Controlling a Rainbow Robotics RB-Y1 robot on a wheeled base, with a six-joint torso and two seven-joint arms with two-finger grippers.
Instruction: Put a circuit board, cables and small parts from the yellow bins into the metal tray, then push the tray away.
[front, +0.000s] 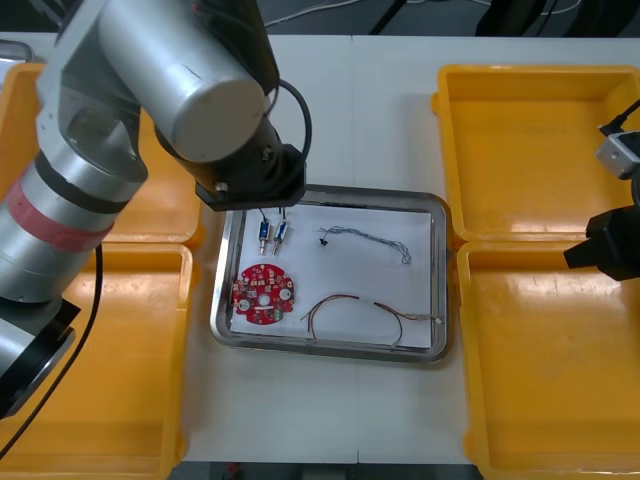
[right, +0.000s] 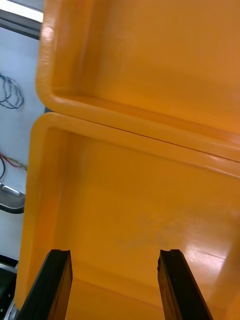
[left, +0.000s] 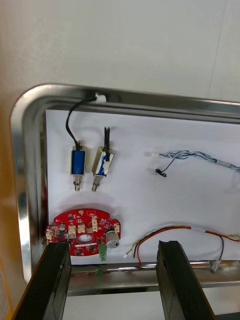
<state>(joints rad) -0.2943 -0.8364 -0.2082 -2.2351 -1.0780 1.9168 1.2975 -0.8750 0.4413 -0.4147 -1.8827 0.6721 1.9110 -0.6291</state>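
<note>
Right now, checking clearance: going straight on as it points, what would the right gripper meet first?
Likely the floor of the near right yellow bin; the open right gripper points into it. Left gripper hovers over the tray.

Front camera: steeply down on the whole table (front: 380, 100). Left wrist camera: close above the metal tray (left: 25, 165), shared with front. Right wrist camera: tight on yellow bins (right: 125, 200).

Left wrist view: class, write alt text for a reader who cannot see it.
The open left gripper hangs over a white-lined metal tray holding a round red circuit board, two small metal parts, a twisted blue and white cable and a red and yellow cable.
</note>
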